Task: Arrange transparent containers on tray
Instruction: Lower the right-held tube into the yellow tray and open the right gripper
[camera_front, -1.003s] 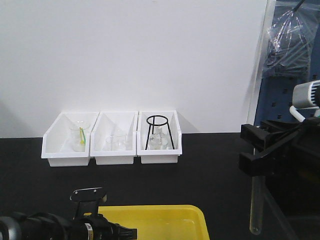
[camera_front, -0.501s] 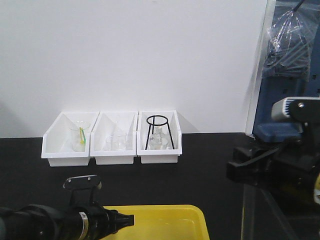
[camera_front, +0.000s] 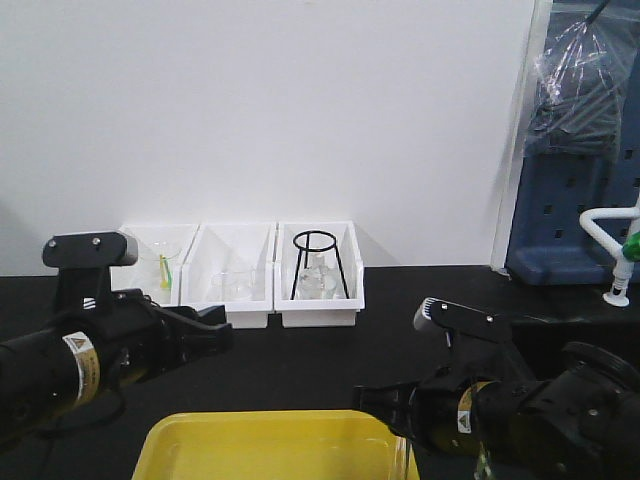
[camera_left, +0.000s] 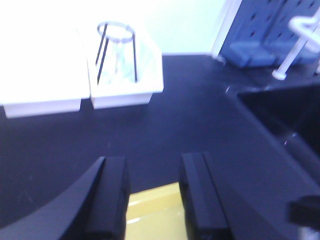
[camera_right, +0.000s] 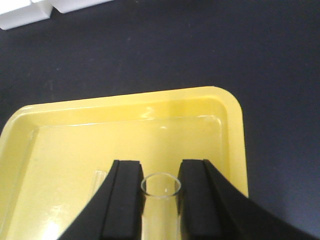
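Note:
In the right wrist view my right gripper (camera_right: 160, 167) is shut on a clear glass test tube (camera_right: 160, 195), whose open rim shows between the black fingers, low over the right half of the yellow tray (camera_right: 227, 145). The end of a second clear tube (camera_right: 100, 178) lies in the tray just left of the left finger. My left gripper (camera_left: 152, 160) is open and holds nothing, and the tray's corner (camera_left: 152, 212) shows below it. From the front, the left gripper (camera_front: 215, 335) hovers high above the tray (camera_front: 270, 445) and the right gripper (camera_front: 385, 402) hangs over its right corner.
Three white bins (camera_front: 225, 318) stand in a row at the back by the wall. One holds a black tripod stand (camera_front: 318, 262), the others hold clear beakers. A blue pegboard unit (camera_front: 575, 225) and a white tap (camera_front: 615, 260) are at the far right.
The right arm has swung down from upright at the right to low over the tray, carrying the tube. The left arm has lifted.

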